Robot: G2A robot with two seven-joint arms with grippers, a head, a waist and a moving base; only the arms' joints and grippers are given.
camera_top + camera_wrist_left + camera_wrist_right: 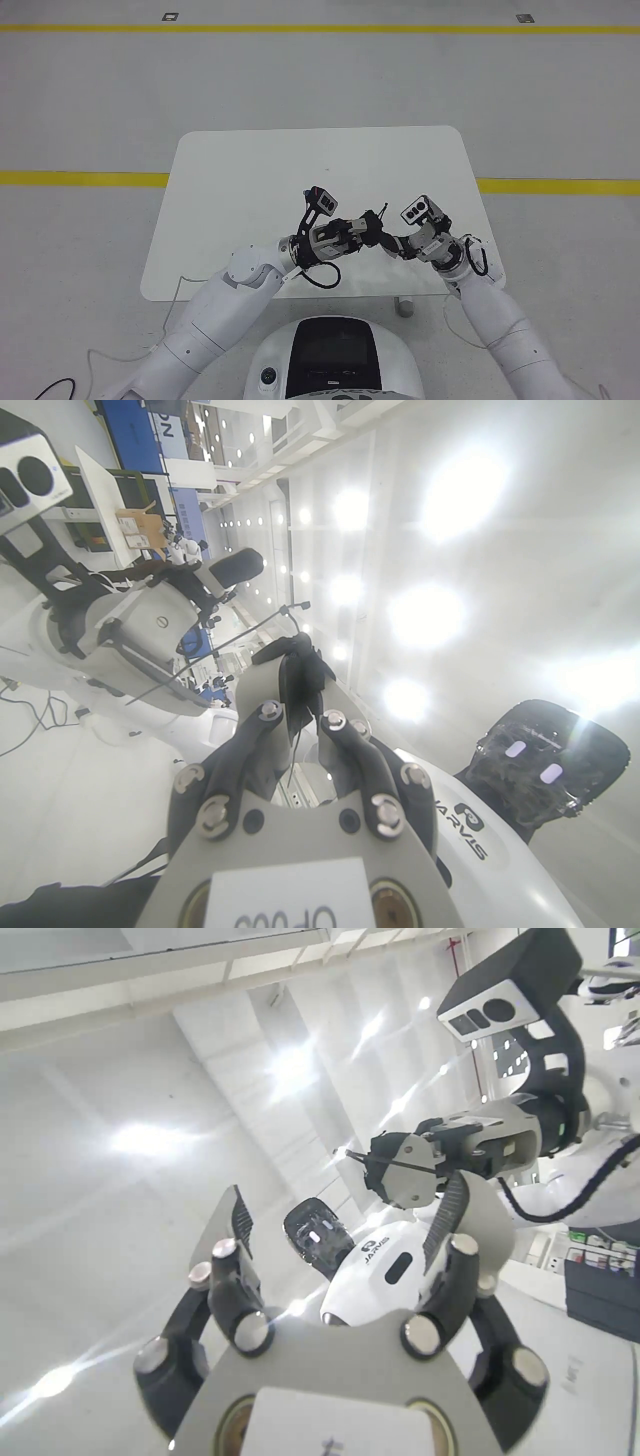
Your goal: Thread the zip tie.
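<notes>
Right wrist view: the right gripper (350, 1208) hangs with jaws spread wide and empty. The thin black plastic zip tie (390, 1163) sits just to its left, pinched crosswise in the left gripper (385, 1178) above the white desk (250, 200). Its long axis slants far-right.

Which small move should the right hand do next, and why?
Probably the right hand should ease toward the free end of the zip tie and close on it: it stands open and empty, while the left hand is shut on the tie.
</notes>
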